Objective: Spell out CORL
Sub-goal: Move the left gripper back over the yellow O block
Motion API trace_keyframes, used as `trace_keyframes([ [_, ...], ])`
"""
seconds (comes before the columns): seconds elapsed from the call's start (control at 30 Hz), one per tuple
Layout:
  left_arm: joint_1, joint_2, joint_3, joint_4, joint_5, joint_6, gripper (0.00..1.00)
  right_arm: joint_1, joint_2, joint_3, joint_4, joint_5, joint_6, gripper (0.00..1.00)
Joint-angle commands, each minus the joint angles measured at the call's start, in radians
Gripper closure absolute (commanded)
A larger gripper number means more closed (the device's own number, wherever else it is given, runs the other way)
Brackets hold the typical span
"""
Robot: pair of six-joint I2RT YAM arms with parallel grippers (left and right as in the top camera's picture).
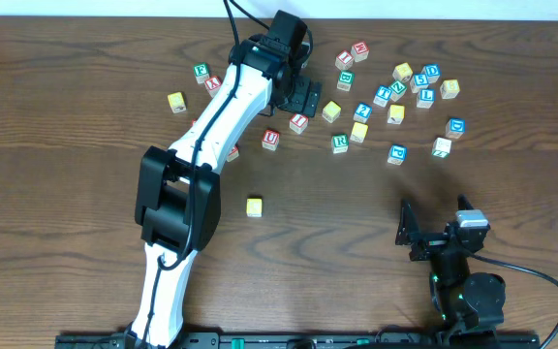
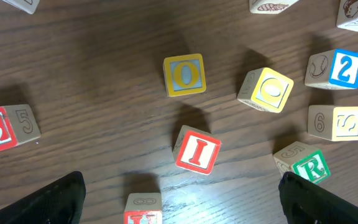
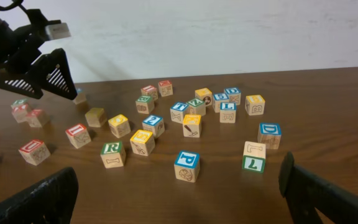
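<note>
- The left pincer [image 1: 303,97] is spread wide and pinches nothing. It hangs over the middle of the scattered cubes on the far half of the table [image 1: 85,126].
- In the left wrist view its two dark fingers [image 2: 48,202] frame the bottom corners. The red I cube [image 2: 196,151] lies on the wood between them.
- The yellow O cube [image 2: 184,74] sits just beyond the red I cube, apart from it, with its O face up.
- The green R cube [image 2: 307,167] lies near the finger at the right of that view, R face up and turned at a slant.
- The blue L cube [image 3: 227,107] stands in the far cluster seen from the right wrist, just beside other blue-lettered cubes.
- A lone yellow cube [image 1: 254,206] rests well apart from the cluster, nearer the robot and just right of the left arm. Its letter cannot be read.
- The right pincer [image 1: 410,233] is also spread and pinches nothing. It sits at the near right of the table, well apart from every cube.
</note>
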Motion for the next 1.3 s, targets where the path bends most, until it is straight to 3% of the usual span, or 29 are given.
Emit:
trace_keyframes([
  [0.0,-0.014,0.002,0.028,-0.002,0.002,-0.008,0.02,-0.011,-0.007,-0.002,-0.004,-0.005,-0.013,0.01],
  [0.27,-0.031,0.002,0.028,0.062,0.023,-0.019,0.02,-0.011,-0.007,-0.002,-0.004,-0.005,-0.013,0.01],
  [0.4,-0.028,0.002,0.028,0.067,-0.069,-0.100,0.02,-0.011,-0.007,-0.002,-0.004,-0.005,-0.013,0.01],
  [0.9,-0.017,0.009,0.029,0.112,-0.142,-0.099,0.02,-0.011,-0.007,-0.002,-0.004,-0.005,-0.013,0.01],
  [1.27,-0.012,0.111,0.030,0.149,-0.141,-0.095,0.02,-0.011,-0.007,-0.002,-0.004,-0.005,-0.013,0.01],
])
